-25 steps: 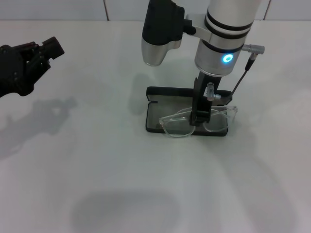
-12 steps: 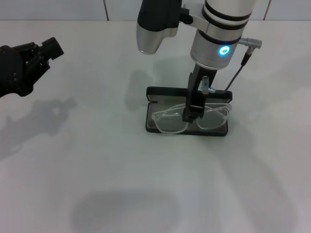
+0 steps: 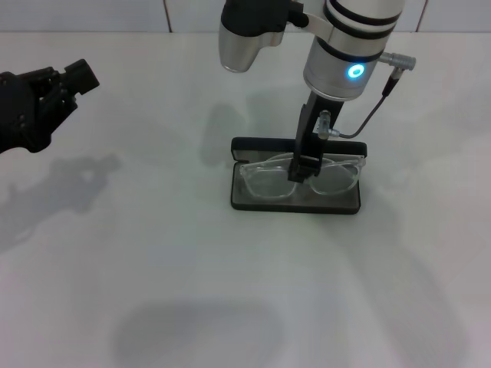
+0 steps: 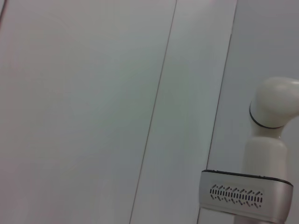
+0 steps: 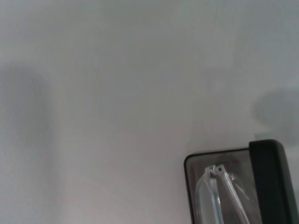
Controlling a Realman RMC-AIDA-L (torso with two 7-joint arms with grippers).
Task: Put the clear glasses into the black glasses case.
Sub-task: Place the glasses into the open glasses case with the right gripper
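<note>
Head view: right claw clenched on the bridge of the clear glasses, held over the open black glasses case on the desk; placing step, release likely next. Left claw parked far left, seemingly closed. Right wrist view: only 1 case corner, 1 folded temple over it.

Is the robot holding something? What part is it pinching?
Yes. The right tool pinches the glasses at the middle, between the two lenses, over the open case. The left tool holds nothing.
</note>
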